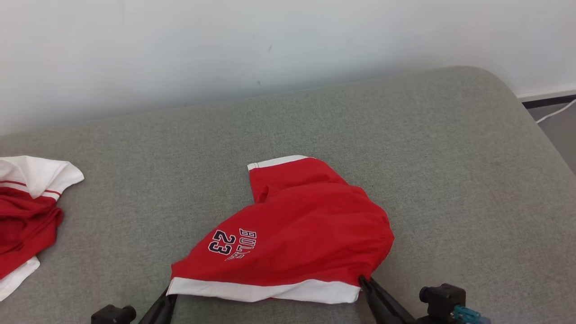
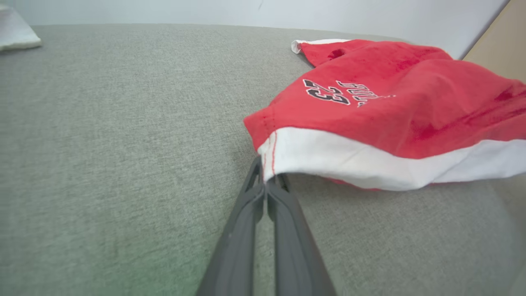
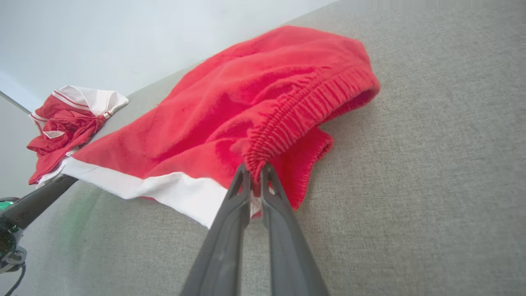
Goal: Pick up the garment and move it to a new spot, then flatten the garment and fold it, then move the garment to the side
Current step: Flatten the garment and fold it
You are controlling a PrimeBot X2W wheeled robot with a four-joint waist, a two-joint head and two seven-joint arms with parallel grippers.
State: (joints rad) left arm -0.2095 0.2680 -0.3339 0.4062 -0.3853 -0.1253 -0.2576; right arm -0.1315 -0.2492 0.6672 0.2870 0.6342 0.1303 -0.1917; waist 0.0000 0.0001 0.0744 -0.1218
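The red shorts, white-hemmed and printed "23", lie bunched near the front middle of a grey upholstered cushion. The left gripper has its fingers pressed together on the near left corner of the white hem. The right gripper pinches the gathered elastic waistband at the near right. A second red and white garment lies crumpled at the far left edge, well apart. A white wall backs the cushion. The cushion's rounded corner falls away far right to the floor, where a white cable runs. Bare fabric spreads right of and beyond the shorts.
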